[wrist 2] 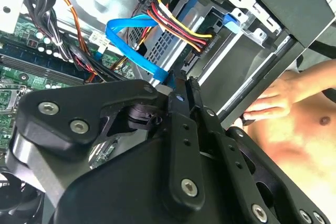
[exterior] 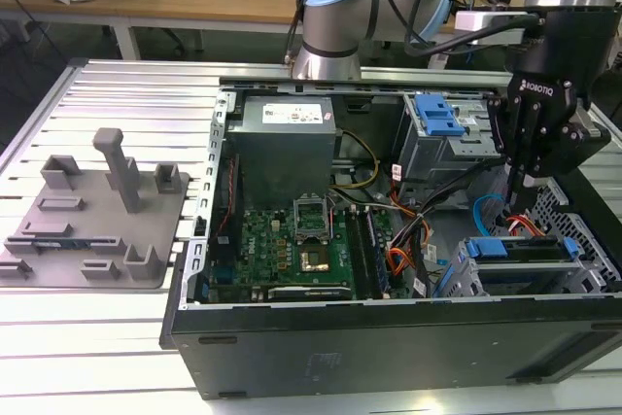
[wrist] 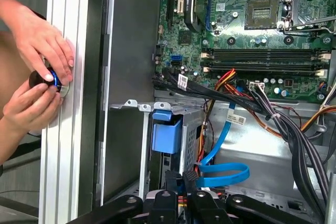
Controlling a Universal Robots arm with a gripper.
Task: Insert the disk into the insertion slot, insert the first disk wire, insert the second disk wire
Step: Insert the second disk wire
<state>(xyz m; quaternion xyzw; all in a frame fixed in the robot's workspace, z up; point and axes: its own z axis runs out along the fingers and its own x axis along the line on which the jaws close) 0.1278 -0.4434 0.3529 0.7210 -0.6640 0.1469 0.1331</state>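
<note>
Exterior view: gripper (exterior: 526, 203) hangs inside the case above the disk (exterior: 515, 248) seated in the slot (exterior: 465, 282), fingers pinched together near the blue cable (exterior: 483, 213).

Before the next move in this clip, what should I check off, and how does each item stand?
1. Disk in the slot: ok, it sits inside.
2. Gripper grip: ok, shut on the blue wire at its connector end.
3. Blue wire seated in the disk: cannot tell, the gripper hides it.
4. Power wire seated: cannot tell.
5. Hands away from the arm: not ok, they work at the table rail beside the case.
</note>
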